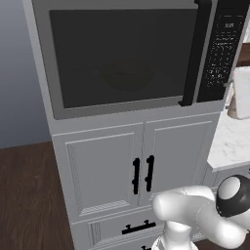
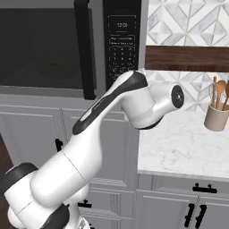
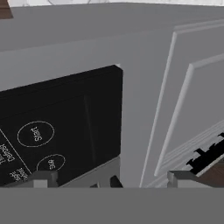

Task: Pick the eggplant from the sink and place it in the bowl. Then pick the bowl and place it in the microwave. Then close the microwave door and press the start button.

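A: What surfaces are here?
B: The microwave door is shut, with a smooth dark tinted window in a grey frame and a black bar handle. Behind the glass the round bowl shows dimly.
A: Any lettering?
B: The glossy black control panel carries an oval button reading "Start".
A: The claw?
B: The gripper stands apart, empty, close to the panel.

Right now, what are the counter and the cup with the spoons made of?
The counter looks like polished marble: white with faint grey veins. The cup looks like matte beige ceramic or stone, plain and smooth; it could be either. The spoons in it look wooden, warm brown with no shine.
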Tool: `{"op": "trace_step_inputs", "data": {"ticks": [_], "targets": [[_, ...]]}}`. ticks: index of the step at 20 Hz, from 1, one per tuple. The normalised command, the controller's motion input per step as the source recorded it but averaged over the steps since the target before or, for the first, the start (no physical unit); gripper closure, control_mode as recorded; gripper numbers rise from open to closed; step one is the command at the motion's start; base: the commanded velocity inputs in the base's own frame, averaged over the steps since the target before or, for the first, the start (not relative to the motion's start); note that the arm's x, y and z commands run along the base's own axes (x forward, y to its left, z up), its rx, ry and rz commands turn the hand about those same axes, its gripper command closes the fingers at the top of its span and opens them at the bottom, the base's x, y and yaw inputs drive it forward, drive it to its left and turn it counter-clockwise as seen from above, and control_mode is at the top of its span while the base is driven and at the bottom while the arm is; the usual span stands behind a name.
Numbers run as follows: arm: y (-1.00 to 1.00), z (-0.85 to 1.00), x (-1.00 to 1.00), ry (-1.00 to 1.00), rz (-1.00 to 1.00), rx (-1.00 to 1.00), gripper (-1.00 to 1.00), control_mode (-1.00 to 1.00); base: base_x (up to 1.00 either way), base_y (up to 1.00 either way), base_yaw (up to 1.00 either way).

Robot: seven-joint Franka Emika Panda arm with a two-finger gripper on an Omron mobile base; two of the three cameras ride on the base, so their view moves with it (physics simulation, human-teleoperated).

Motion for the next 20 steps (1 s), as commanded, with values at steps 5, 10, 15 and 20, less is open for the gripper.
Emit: {"op": "trace_step_inputs", "data": {"ticks": [5,10,15,20], "targets": [[0.00,0.00,0.24,0.03,0.00,0.00,-1.00,-1.00,0.00,0.00,0.00],[-0.01,0.00,0.25,0.02,0.00,0.00,-1.00,-1.00,0.00,0.00,0.00],[0.00,-0.02,0.24,0.01,0.00,0.00,-1.00,-1.00,0.00,0.00,0.00],[-0.02,-0.08,0.17,0.00,0.00,0.00,-1.00,-1.00,0.00,0.00,0.00]]}}
